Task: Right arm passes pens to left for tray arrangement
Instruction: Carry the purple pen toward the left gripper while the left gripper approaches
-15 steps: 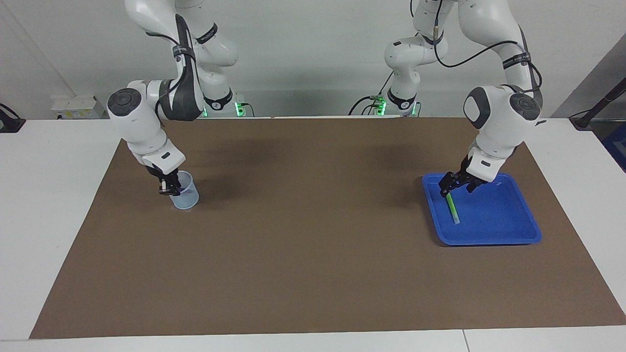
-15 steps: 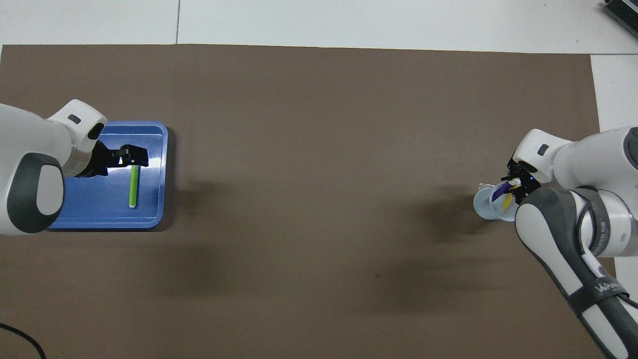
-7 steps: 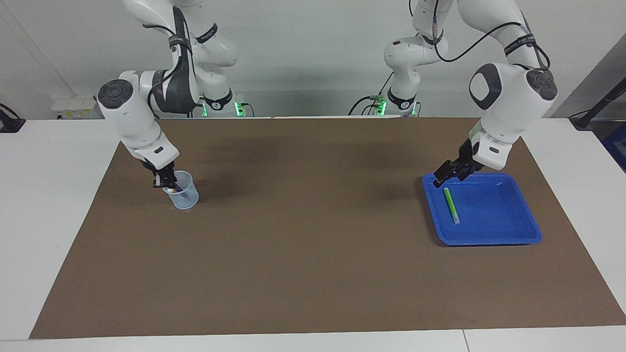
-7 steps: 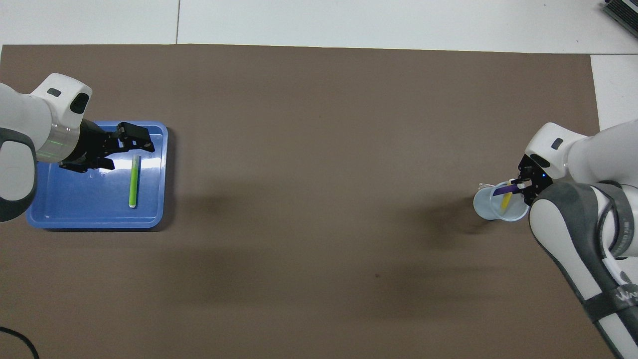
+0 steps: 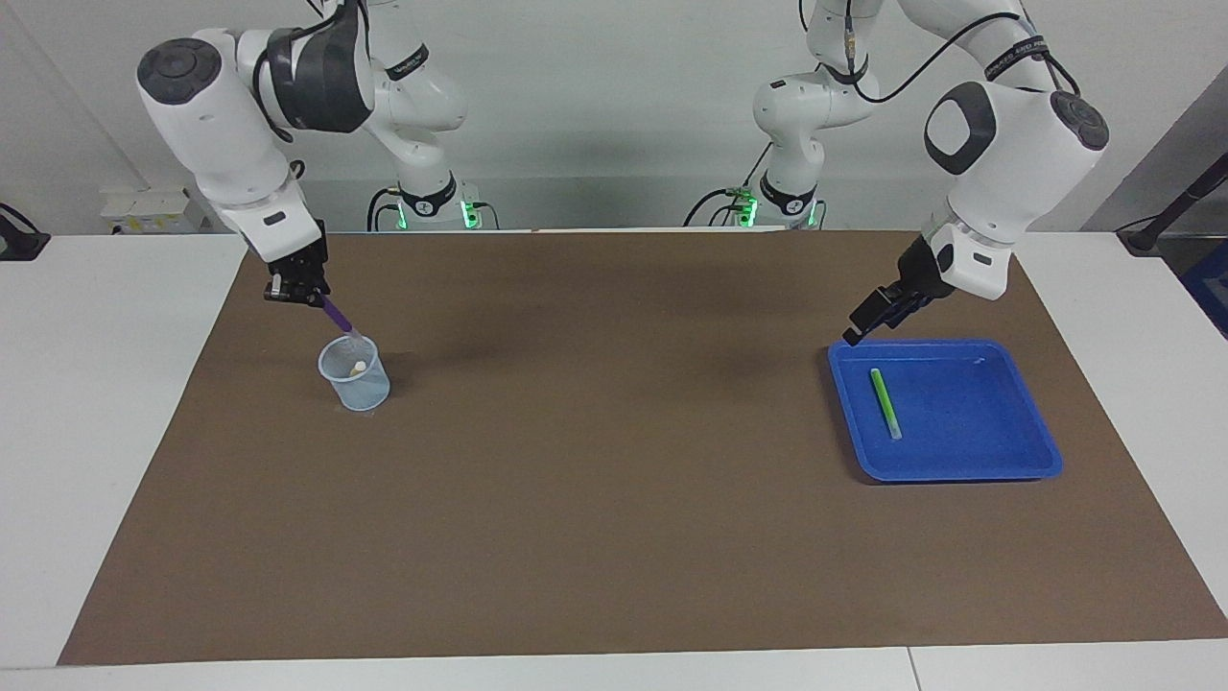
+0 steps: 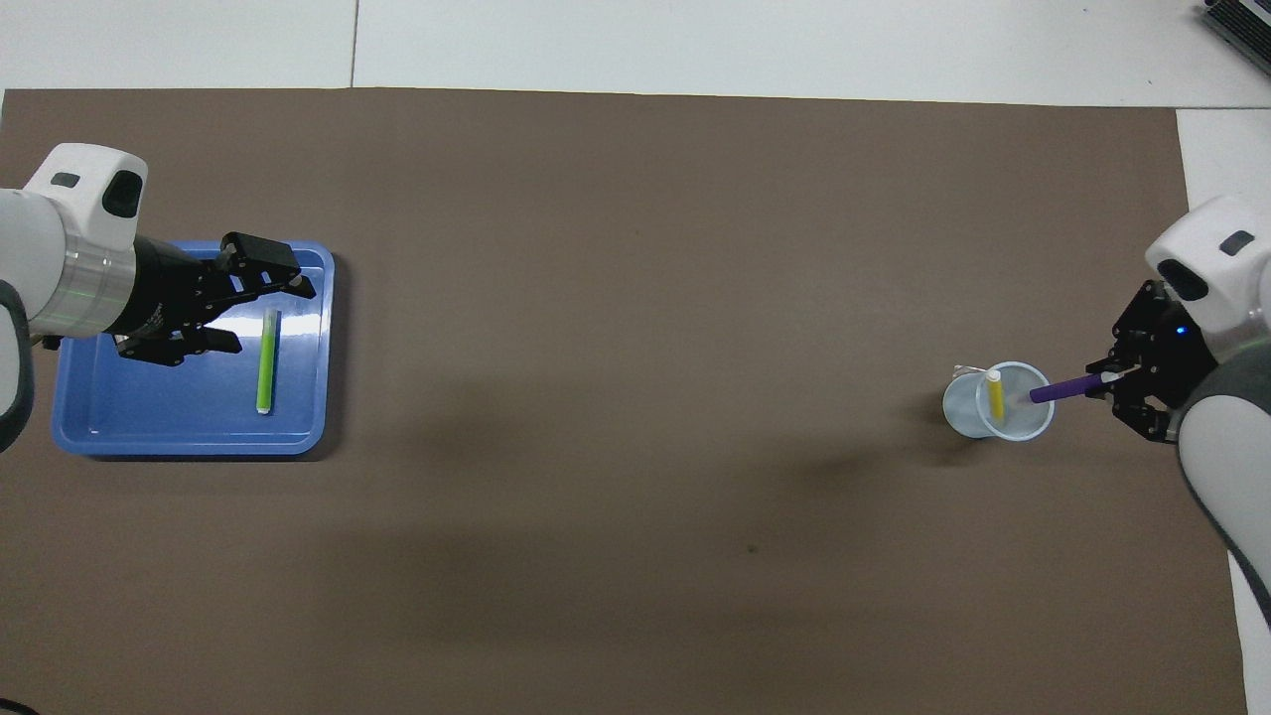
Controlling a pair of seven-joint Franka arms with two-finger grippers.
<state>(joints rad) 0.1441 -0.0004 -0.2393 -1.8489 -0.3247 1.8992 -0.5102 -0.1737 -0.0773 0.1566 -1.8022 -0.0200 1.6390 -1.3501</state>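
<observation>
The right gripper (image 5: 296,290) is shut on the upper end of the purple pen (image 5: 336,315) and holds it tilted, its lower tip just over the pale-blue cup (image 5: 357,388). The yellow pen (image 5: 357,367) stands in that cup. In the overhead view the right gripper (image 6: 1104,382), purple pen (image 6: 1062,389), yellow pen (image 6: 995,393) and cup (image 6: 961,412) show at the right arm's end. The green pen (image 5: 885,403) lies flat in the blue tray (image 5: 969,413). The left gripper (image 5: 859,329) is open and empty, raised over the tray. The overhead view shows the left gripper (image 6: 266,316), green pen (image 6: 265,367) and tray (image 6: 149,412).
A brown mat (image 5: 614,432) covers most of the white table (image 5: 96,384). The cup and the tray stand on it at the two ends of the table.
The right gripper has risen from the cup and drawn the purple pen up out of it. The left gripper has lifted away from the tray.
</observation>
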